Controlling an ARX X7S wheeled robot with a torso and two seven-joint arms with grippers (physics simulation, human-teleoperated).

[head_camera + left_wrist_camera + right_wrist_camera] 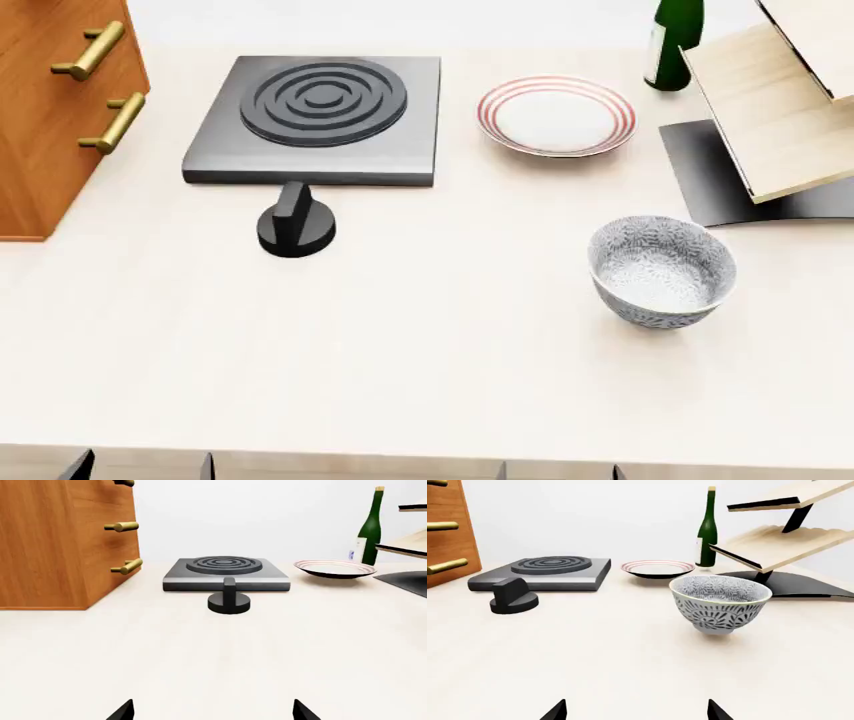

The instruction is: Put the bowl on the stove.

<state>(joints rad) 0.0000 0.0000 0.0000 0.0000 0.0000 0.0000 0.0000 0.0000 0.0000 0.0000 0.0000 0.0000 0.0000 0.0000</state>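
The bowl [663, 271], white with a grey-blue floral pattern, stands upright on the cream counter at the right; it also shows in the right wrist view [719, 603]. The stove [318, 118], a dark grey hotplate with ringed burner, sits at the back left, and shows in the left wrist view [225, 573] and the right wrist view [544, 572]. My left gripper [212, 711] is open and empty near the counter's front edge, facing the stove. My right gripper [636, 711] is open and empty, well short of the bowl. Only fingertips [78, 465] show in the head view.
A black round knob [295, 224] stands just before the stove. A white plate with red rings [557, 114] lies right of the stove. A green bottle [674, 40] and a wooden shelf rack [774, 100] stand at the back right. A wooden drawer cabinet [60, 110] is at the left.
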